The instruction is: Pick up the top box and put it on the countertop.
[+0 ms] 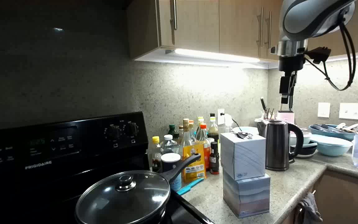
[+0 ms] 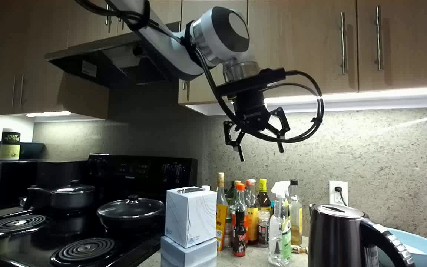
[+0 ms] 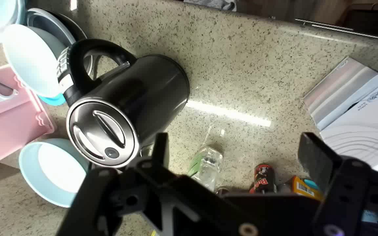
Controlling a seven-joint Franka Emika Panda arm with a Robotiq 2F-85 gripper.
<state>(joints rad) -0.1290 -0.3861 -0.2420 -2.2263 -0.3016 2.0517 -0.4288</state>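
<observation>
The top box (image 1: 243, 157) is a pale grey-blue carton with a dark, shiny patch on its top. It sits slightly turned on a near-identical lower box (image 1: 246, 196) in both exterior views (image 2: 190, 217). In the wrist view the top box (image 3: 363, 127) is at the right edge, partly cut off and partly behind a finger. The lower box stands on the speckled countertop (image 1: 291, 183). My gripper (image 2: 261, 155) is open and empty, well above the countertop and off to the kettle side of the boxes. Its fingers (image 3: 234, 144) are wide apart in the wrist view.
A black kettle (image 1: 277, 146) stands near the boxes. Several bottles (image 2: 241, 218) and a clear spray bottle (image 2: 280, 230) stand by the wall. A lidded pan (image 1: 124, 196) is on the black stove. Blue bowls (image 3: 56, 172) and a pink holder (image 3: 11, 121) are beyond the kettle. Cabinets (image 1: 191, 25) hang above.
</observation>
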